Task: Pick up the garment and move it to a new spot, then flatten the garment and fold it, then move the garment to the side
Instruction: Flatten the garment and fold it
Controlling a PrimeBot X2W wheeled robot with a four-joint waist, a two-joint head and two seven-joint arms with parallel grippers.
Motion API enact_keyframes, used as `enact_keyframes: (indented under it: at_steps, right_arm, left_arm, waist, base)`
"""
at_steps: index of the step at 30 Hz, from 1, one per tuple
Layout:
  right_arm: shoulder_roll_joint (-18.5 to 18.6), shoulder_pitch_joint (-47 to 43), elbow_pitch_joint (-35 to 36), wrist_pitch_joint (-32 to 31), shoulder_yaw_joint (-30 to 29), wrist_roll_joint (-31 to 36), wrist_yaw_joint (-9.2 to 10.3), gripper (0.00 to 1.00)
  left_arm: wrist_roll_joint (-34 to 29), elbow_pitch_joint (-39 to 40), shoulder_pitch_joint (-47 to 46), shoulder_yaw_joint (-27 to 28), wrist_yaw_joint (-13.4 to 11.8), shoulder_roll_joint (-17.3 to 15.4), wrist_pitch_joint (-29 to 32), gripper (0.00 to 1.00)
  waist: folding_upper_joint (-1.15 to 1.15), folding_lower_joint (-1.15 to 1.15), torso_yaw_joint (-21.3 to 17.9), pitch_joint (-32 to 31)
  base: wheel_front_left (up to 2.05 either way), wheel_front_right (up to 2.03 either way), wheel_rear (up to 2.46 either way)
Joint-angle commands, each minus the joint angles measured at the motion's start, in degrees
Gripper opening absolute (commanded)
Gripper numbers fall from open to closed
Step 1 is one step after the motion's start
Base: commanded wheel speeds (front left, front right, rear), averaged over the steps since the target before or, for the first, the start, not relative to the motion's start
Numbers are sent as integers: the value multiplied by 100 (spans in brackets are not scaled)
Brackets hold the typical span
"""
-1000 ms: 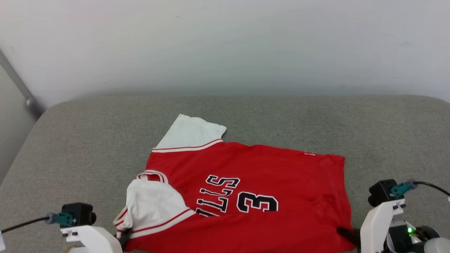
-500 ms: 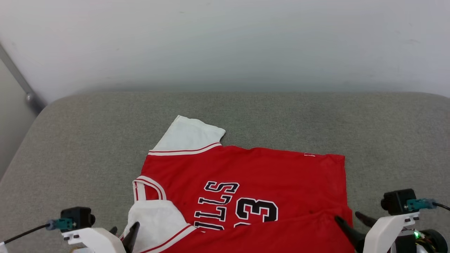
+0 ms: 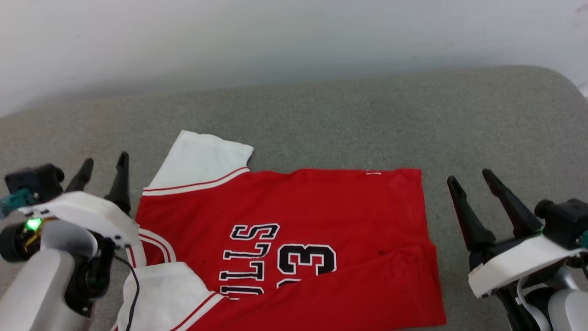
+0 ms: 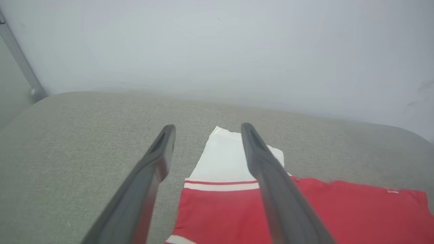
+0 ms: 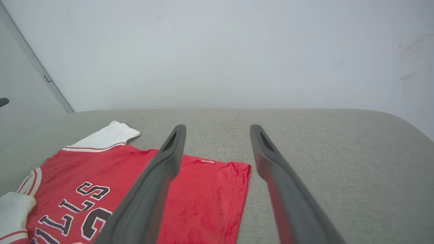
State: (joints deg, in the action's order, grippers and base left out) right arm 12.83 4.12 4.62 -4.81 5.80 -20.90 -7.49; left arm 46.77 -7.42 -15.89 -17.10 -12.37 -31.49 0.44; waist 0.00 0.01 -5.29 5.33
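Red-and-white garment (image 3: 321, 207) lies part-folded — left hand (image 3: 105, 159) and right hand (image 3: 469, 176) gape, empty.

Garment (image 3: 321, 207): red jersey T-shirt, white striped-trim sleeves, black lettering face up, lying flat on grey cushion (image 3: 321, 119), collar leftward, near long edge folded over the print.

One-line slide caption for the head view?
Left tool and right tool open, flanking the partly folded red jersey on the grey cushion.

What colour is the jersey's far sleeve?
White sleeve, red-striped trim at its seam; head view shows it best.
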Motion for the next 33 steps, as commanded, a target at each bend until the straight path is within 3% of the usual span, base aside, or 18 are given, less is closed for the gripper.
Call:
enact_keyframes:
  at_steps: [1, 5, 9, 14, 18, 25, 28, 29, 30, 31, 32, 33]
  right_arm:
    - [-77, 159, 101, 107, -12, 77, 1, 100]
    - [-227, 526, 334, 281, -28, 188, 1, 100]
    - [-340, 750, 477, 374, -98, 294, 0, 100]
    - [-488, 837, 563, 402, -175, 385, 1, 100]
    - [-588, 827, 538, 411, -147, 379, 0, 100]
    - [-712, 813, 404, 470, -74, 272, 1, 100]
    - [-743, 835, 336, 497, -60, 219, 0, 100]
    - [-747, 834, 318, 492, -70, 211, 0, 100]
    - [-750, 836, 298, 487, -74, 171, 1, 100]
    - [-747, 836, 282, 476, -89, 154, 1, 100]
    - [-729, 842, 273, 467, -98, 132, 1, 100]
    - [-707, 851, 257, 430, -94, 87, 1, 100]
  left_arm:
    - [-51, -74, -275, 16, 48, -17, -12, 100]
    - [-118, -228, -1009, 37, 196, -185, 164, 100]
    - [33, -414, -1701, -34, 544, -349, 642, 100]
    - [360, -696, -2451, -185, 1033, -724, 1777, 100]
    - [637, -927, -2878, -291, 1240, -1118, 2885, 100]
    - [873, -1088, -3090, -498, 1095, -1640, 4379, 100]
    - [994, -1234, -2862, -617, 934, -1666, 4845, 100]
    - [1051, -1254, -2787, -655, 883, -1640, 4983, 79]
    - [1077, -1262, -2720, -712, 842, -1602, 5086, 40]
    - [1133, -1265, -2661, -768, 818, -1554, 5198, 13]
    - [1169, -1253, -2603, -809, 789, -1489, 5261, 0]
    - [1192, -1245, -2569, -829, 779, -1426, 5277, 0]
  waist:
    - [0, -1, -306, 597]
    - [0, -1, -521, 1217]
    - [0, -1, -650, 1686]
    - [0, -1, -814, 2076]
    - [0, -1, -983, 2300]
    - [0, -1, -1245, 2629]
    - [0, -1, -1333, 2733]
    - [0, -1, -1349, 2763]
    - [0, -1, -1358, 2784]
    - [0, -1, -1364, 2800]
    - [0, -1, -1366, 2811]
    - [0, -1, -1365, 2820]
  base:
    - [0, 0, 0]
    - [0, 0, 0]
    - [0, 0, 0]
    - [0, 0, 0]
    - [0, 0, 0]
    - [0, 0, 0]
    - [0, 0, 0]
    - [0, 0, 0]
    - [0, 0, 0]
    - [0, 0, 0]
    - [0, 0, 0]
    - [0, 0, 0]
